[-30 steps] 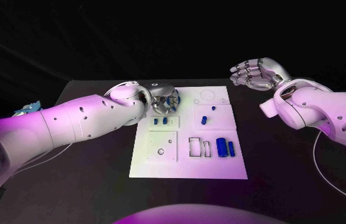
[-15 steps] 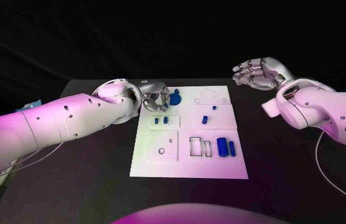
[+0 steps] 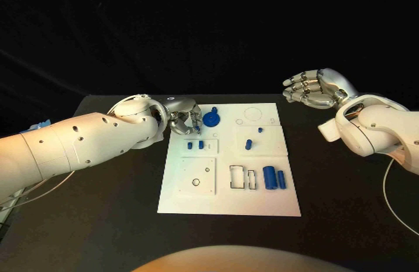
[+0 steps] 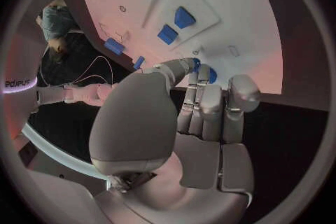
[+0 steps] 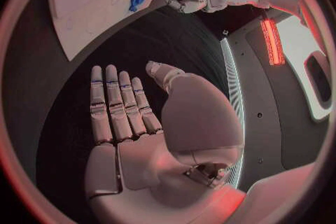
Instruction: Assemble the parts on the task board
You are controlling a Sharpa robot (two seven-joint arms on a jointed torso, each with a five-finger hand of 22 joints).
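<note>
— What lay around on the task board (image 3: 229,206)?
— Small blue parts (image 3: 272,179) in recesses.
— And the hands?
— The left hand (image 3: 185,119) pinched a blue part (image 3: 213,117) at the board's far corner; the right hand (image 3: 316,89) hovered well aside, empty, fingers apart.

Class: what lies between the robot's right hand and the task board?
Head view: only bare black table lies between the right hand and the task board.

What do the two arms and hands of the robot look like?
Both arms, the left arm and the right arm, have smooth white shells; the left shows small dark holes. The left hand and right hand are silver metal. A thin cable hangs by the right arm.
</note>
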